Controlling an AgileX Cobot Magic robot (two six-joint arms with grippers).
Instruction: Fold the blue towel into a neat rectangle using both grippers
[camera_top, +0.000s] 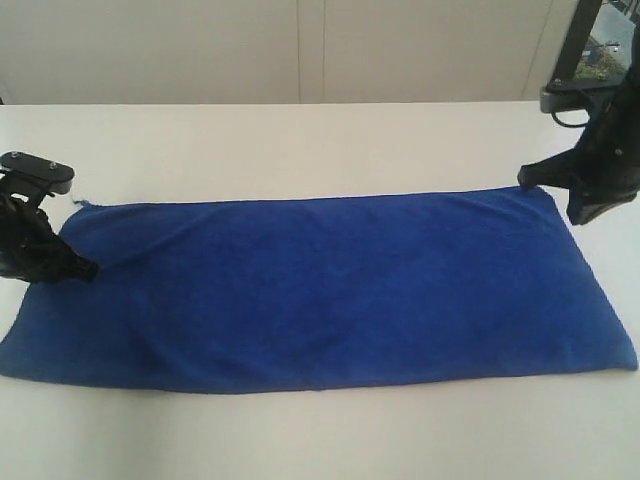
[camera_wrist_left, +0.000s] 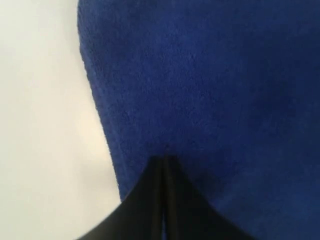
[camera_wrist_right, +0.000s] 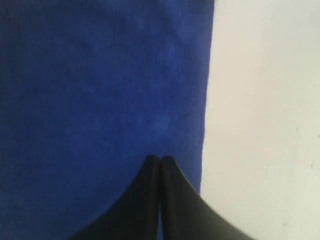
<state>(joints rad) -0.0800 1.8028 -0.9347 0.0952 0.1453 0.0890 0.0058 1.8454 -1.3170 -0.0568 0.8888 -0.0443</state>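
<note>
— Blue towel (camera_top: 320, 285) lies flat and lengthwise on the white counter (camera_top: 300, 140). Which step is this?
— Smoothing before the first fold, it seems. The left gripper (camera_top: 88, 268) and right gripper (camera_top: 524, 177) are shut over its left and right ends, not nipping the hem.
— And next?
— The right gripper should move to the near right corner while the soft, limp, plush towel stays spread flat.

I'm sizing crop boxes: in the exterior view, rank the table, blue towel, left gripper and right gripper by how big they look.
1. table
2. blue towel
3. left gripper and right gripper: they look about alike, and the frame edge cuts off both, so they are not ranked.
</note>
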